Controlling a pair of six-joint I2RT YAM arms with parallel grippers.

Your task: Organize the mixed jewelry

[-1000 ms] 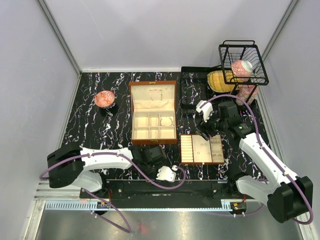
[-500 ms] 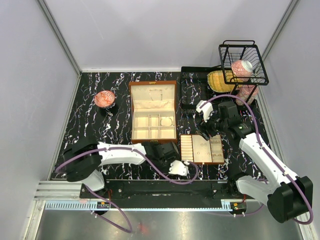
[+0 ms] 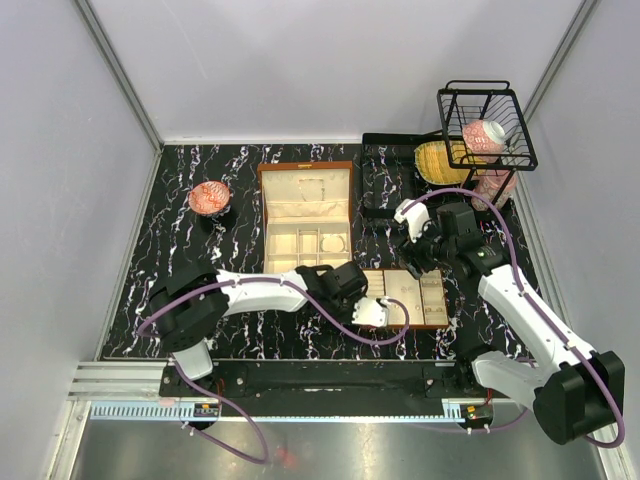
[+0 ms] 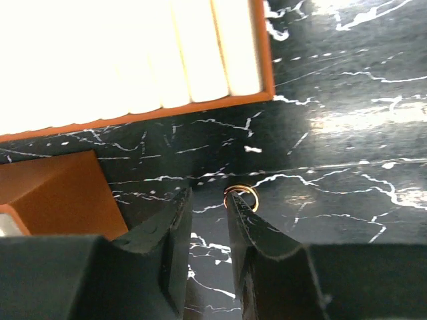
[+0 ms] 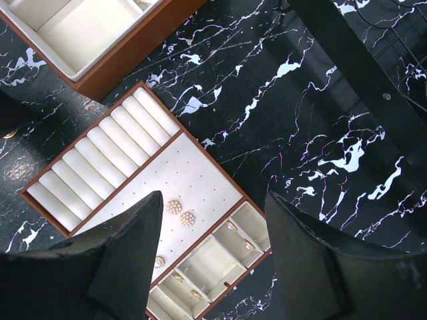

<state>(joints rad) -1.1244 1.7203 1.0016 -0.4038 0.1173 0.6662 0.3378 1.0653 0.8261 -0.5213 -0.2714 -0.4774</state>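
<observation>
A tiny coppery ring lies on the black marble table, just below the cream compartment tray. My left gripper hangs low over the table with a narrow gap between its jaws and nothing in it. The ring touches the tip of its right finger. In the top view the left gripper is between the brown wooden box and the tray. My right gripper is wide open above the tray, which holds two pearl studs and tiny gold bits.
A corner of the brown box is close on the left of my left gripper. A red patterned bowl stands at the far left. A black wire basket with a cup and a black tray stand at the back right.
My left arm has swung right from the table's near edge to the gap between box and tray. My right gripper has barely moved.
</observation>
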